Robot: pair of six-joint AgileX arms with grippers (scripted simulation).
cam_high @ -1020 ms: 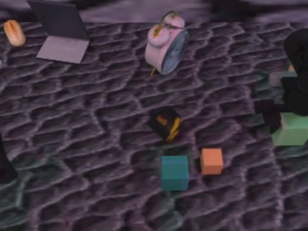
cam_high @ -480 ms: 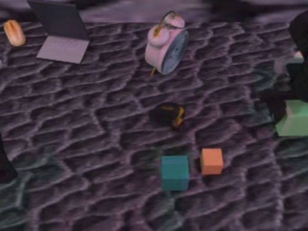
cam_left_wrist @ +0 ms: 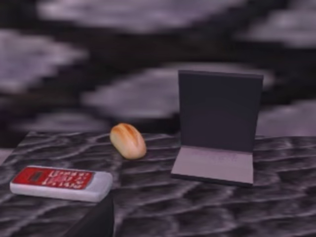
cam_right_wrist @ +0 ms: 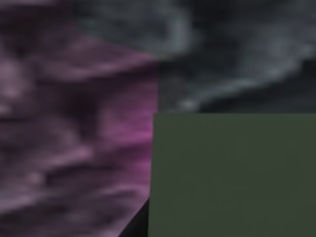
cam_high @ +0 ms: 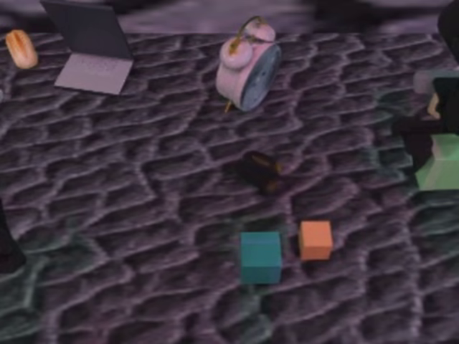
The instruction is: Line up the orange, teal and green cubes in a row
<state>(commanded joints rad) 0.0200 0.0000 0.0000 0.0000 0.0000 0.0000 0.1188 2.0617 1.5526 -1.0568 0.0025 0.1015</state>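
Observation:
The teal cube (cam_high: pixel 260 256) and the smaller orange cube (cam_high: pixel 315 240) sit side by side at the front middle of the table, a narrow gap between them. At the far right edge is the pale green cube (cam_high: pixel 443 168), the largest, with my right gripper (cam_high: pixel 434 147) shut on it and one dark finger (cam_high: pixel 418 152) on its left face. A flat face of the same green cube (cam_right_wrist: pixel 232 173) fills much of the right wrist view. My left arm (cam_high: pixel 6 244) is parked at the left edge.
A small black-and-yellow block (cam_high: pixel 259 170) lies behind the teal cube. A pink alarm clock (cam_high: pixel 247 64), an open laptop (cam_high: pixel 93 50) and a bread roll (cam_high: pixel 21 49) stand along the back. A red-and-white handset (cam_left_wrist: pixel 59 182) lies near the left arm.
My right gripper has carried the green cube toward the back and right. The black-and-yellow block has rolled a little back and to the right. The teal and orange cubes have not moved.

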